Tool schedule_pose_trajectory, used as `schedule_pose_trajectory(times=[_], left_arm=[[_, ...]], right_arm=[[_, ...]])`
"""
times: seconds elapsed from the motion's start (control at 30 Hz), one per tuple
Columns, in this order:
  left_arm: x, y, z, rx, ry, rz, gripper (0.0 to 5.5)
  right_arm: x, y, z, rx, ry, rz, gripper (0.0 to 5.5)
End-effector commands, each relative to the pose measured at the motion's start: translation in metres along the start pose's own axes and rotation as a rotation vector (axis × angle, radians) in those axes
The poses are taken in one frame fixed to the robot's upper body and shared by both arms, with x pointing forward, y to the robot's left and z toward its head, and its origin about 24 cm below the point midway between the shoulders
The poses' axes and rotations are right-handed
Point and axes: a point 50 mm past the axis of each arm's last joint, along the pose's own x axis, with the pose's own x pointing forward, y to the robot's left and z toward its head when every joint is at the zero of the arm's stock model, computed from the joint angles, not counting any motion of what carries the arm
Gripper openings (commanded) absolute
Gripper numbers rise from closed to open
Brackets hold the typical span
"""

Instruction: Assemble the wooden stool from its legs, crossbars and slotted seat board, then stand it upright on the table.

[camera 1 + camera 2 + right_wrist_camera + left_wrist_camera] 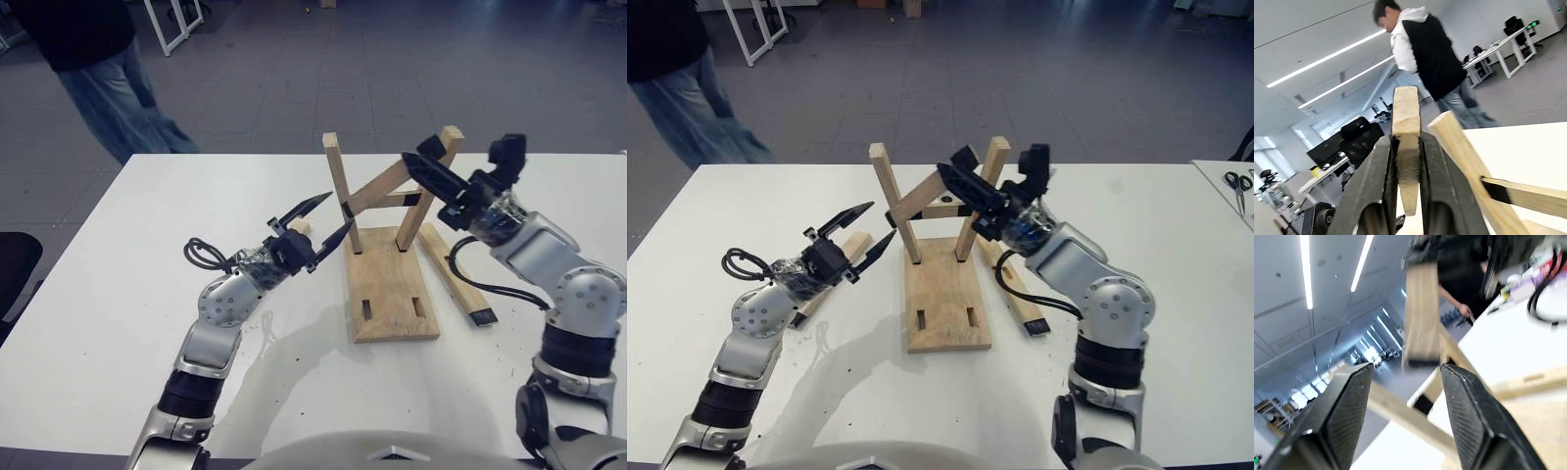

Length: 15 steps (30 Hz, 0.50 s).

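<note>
The white table (pixel 98 323) carries the stool parts at its middle. The seat board (pixel 387 294) lies flat, long side running away from the robot, with two empty slots showing at its near end. Two legs stand at its far end. The left leg (pixel 341 191) leans a little left and the right leg (pixel 426 191) leans right, so they spread apart toward the top. A short crossbar (pixel 397 199) runs level between them about halfway up.

A second bar (pixel 377 188) slants from high up near the right leg down in front of the left leg, its black-banded lower end free in the air.

A loose piece (pixel 456 274) with a black end lies flat on the table just right of the board, angled along its edge. Another loose piece (pixel 838 259) lies left of the board, partly hidden behind the left arm.

The right gripper (pixel 416 164) is raised above the far end of the board, its fingers (pixel 1378 186) pressed against both faces of the slanting bar's upper end. The left gripper (pixel 880 221) hovers above the table just left of the left leg, its fingers (pixel 1342 416) spread wide with nothing between them, pointing at the lower end of the slanting bar
</note>
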Motion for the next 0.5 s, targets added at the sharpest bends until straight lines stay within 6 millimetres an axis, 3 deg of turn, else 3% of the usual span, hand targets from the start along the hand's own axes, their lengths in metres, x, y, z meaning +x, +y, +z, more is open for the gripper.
schedule_pose_trajectory(times=[0.03,0.13,0.5], left_arm=[[-0.016,-0.002,-0.016,0.003,0.095,0.017,2.53],[-0.018,-0.003,-0.019,-0.003,0.113,0.031,2.53],[-0.018,-0.006,-0.021,-0.019,0.133,0.026,2.53]], right_arm=[[-0.045,-0.022,0.007,-0.088,0.079,-0.185,0.41],[-0.066,-0.042,0.012,-0.163,0.126,-0.305,0.41],[-0.093,-0.083,-0.005,-0.298,0.219,-0.509,0.41]])
